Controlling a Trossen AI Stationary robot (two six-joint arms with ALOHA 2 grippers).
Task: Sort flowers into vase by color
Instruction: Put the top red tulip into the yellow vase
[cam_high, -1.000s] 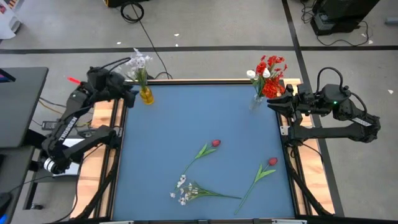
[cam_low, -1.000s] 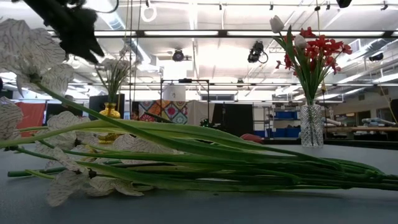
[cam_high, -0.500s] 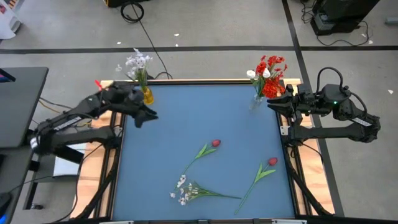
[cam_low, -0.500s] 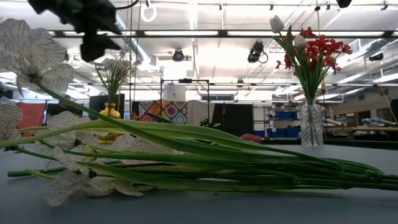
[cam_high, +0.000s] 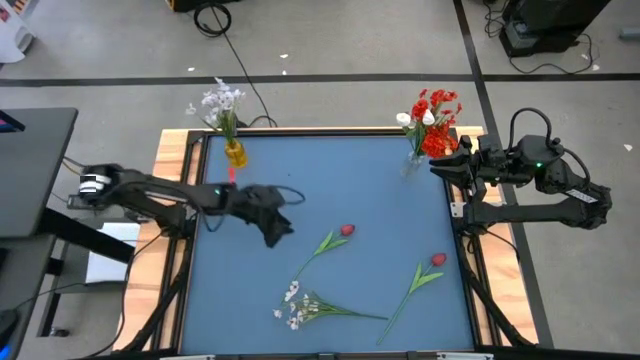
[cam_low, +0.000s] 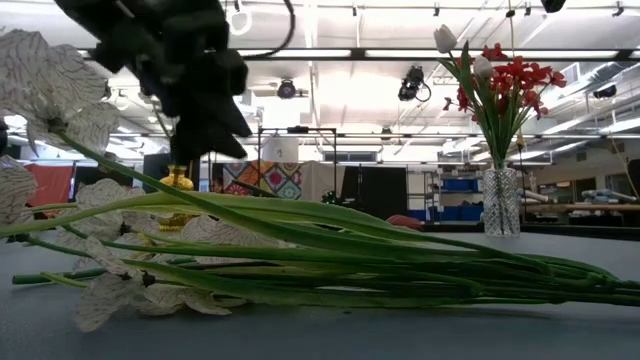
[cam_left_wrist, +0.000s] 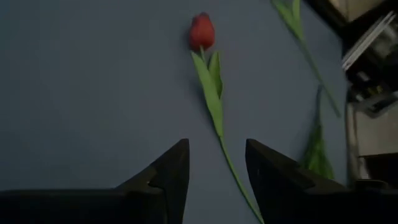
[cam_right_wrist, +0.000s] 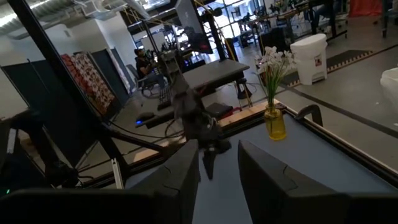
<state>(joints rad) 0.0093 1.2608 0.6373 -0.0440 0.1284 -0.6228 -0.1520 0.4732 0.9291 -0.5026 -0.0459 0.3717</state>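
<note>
Matt blue table (cam_high: 300, 180), wooden edging (cam_high: 168, 170), clear glass vase (cam_low: 501, 201)

The right gripper (cam_right_wrist: 217, 171) shows its two dark fingers (cam_right_wrist: 177, 177) apart, with a gap between them. Beyond that gap, toward 12 o'clock, the other arm (cam_right_wrist: 196, 121) reaches out over the blue table (cam_right_wrist: 323, 158). At about 2 o'clock a yellow vase (cam_right_wrist: 274, 122) stands on the table holding white blossoms (cam_right_wrist: 273, 62). A person (cam_right_wrist: 144, 65) sits in the room behind, near 11 o'clock.
</note>
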